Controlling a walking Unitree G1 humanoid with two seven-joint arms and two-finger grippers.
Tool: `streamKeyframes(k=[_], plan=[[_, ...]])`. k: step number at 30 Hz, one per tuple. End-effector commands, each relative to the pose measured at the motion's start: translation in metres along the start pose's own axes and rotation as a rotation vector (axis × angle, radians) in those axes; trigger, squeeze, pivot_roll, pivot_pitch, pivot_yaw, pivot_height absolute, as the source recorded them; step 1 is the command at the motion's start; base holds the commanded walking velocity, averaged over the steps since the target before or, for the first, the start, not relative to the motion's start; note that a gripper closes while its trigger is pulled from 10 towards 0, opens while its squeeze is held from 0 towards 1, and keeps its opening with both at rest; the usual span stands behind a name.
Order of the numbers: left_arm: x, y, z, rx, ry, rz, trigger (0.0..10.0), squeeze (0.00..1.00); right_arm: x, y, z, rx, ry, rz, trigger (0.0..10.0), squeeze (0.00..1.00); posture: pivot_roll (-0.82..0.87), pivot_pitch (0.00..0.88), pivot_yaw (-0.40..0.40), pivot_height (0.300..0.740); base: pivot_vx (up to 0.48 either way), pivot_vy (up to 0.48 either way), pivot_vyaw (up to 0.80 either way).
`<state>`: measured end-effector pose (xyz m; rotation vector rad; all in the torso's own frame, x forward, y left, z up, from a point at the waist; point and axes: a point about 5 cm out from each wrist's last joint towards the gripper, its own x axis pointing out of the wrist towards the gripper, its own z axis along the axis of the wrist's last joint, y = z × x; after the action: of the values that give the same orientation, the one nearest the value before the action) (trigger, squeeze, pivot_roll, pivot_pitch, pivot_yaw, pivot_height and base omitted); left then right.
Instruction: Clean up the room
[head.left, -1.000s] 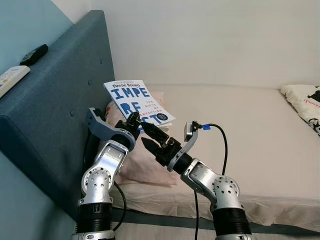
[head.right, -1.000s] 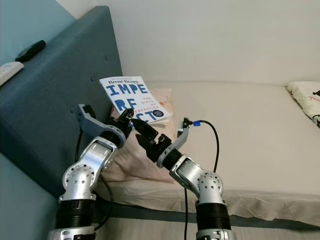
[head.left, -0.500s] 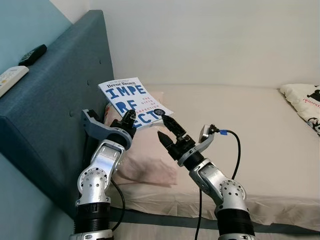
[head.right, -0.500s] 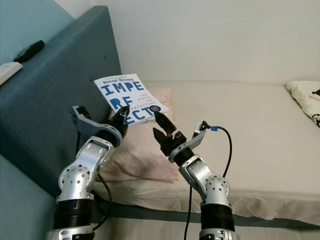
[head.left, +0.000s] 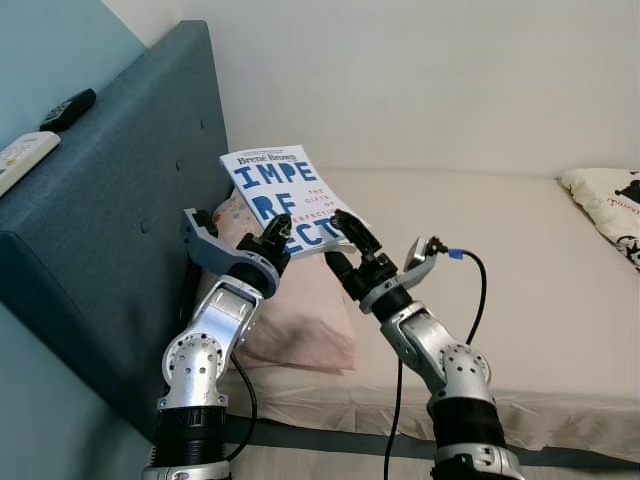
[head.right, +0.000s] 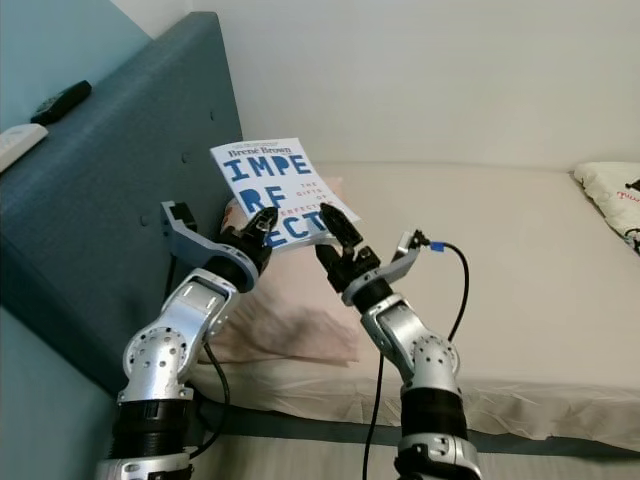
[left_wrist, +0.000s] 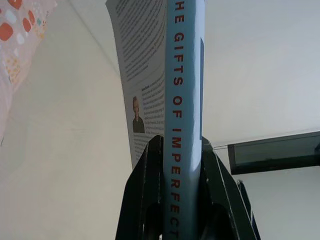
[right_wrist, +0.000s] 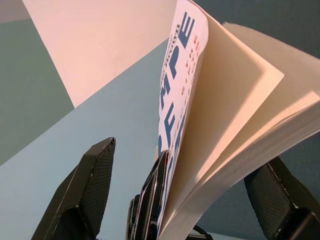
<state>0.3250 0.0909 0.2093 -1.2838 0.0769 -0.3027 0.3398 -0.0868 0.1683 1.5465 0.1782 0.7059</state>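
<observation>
The left tool (head.left: 278, 232) is clenched on the spine of a book (head.left: 287, 193), holding it in the air above a pink pillow (head.left: 300, 320) on the bed (head.left: 520, 270), close to the blue headboard (head.left: 110, 220). The right tool (head.left: 345, 245) is spread wide at the book's lower page edge, its fingers (right_wrist: 95, 185) either side of the fanned pages.

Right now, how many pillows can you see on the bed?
2. A pink pillow lies by the headboard, under the grippers. A white printed pillow sits at the bed's far right edge, partly cut off.
</observation>
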Motion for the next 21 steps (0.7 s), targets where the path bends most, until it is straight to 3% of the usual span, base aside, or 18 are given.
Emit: streamKeyframes(k=[1,7,8,9,11,21], plan=[[-0.0016,-0.0184,-0.0179,-0.104,0.015,-0.087,10.0,0.00,0.0167,0.0069,-0.0162,0.078,0.010,0.050,10.0,0.00,-0.01,0.103,0.018,0.740,0.000,0.000,0.00],[-0.0016,-0.0192,-0.0184,-0.096,0.017,-0.088,10.0,0.00,0.0195,0.0078,-0.0158,0.092,0.016,0.058,9.7,0.00,-0.01,0.108,0.017,0.740,0.000,0.000,0.00],[-0.0015,-0.0192,-0.0184,-0.095,0.018,-0.087,10.0,0.00,0.0200,0.0080,-0.0158,0.096,0.016,0.061,8.6,0.00,-0.01,0.108,0.017,0.740,0.000,0.000,0.00],[-0.0015,-0.0192,-0.0184,-0.095,0.018,-0.087,10.0,0.00,0.0200,0.0080,-0.0158,0.096,0.016,0.061,8.6,0.00,-0.01,0.108,0.017,0.740,0.000,0.000,0.00],[-0.0013,-0.0192,-0.0183,-0.094,0.018,-0.087,10.0,0.00,0.0210,0.0076,-0.0149,0.111,0.005,0.063,0.0,0.00,-0.02,0.109,0.017,0.740,0.000,0.000,0.00],[-0.0003,-0.0184,-0.0171,-0.083,0.005,-0.078,10.0,0.00,0.0211,0.0052,-0.0115,0.127,-0.017,0.055,0.0,0.00,-0.02,0.111,0.017,0.740,0.000,0.000,0.00]])
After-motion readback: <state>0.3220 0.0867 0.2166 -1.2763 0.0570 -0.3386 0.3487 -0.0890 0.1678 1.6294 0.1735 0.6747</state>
